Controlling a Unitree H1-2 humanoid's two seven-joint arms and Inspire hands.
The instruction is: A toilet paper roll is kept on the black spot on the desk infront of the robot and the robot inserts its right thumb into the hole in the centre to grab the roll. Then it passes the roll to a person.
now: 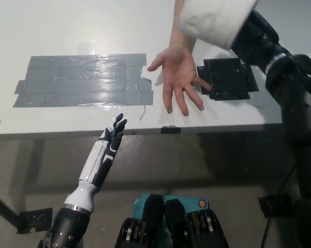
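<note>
The white toilet paper roll (215, 19) is raised at the top of the head view, partly cut off by the frame edge. My black right hand (253, 35) is shut on it from behind; the fingers are mostly hidden by the roll. Below it the black spot (228, 78) on the white desk (67, 26) lies bare. A person's open hand (178, 77), palm up, reaches in from the top just under and left of the roll. My white left hand (114, 135) rests open below the desk's front edge.
A large patch of grey tape (83, 80) covers the desk's left middle. The desk's front edge (93, 132) runs across the picture, with dark floor below it. My black right arm (300, 113) fills the right side.
</note>
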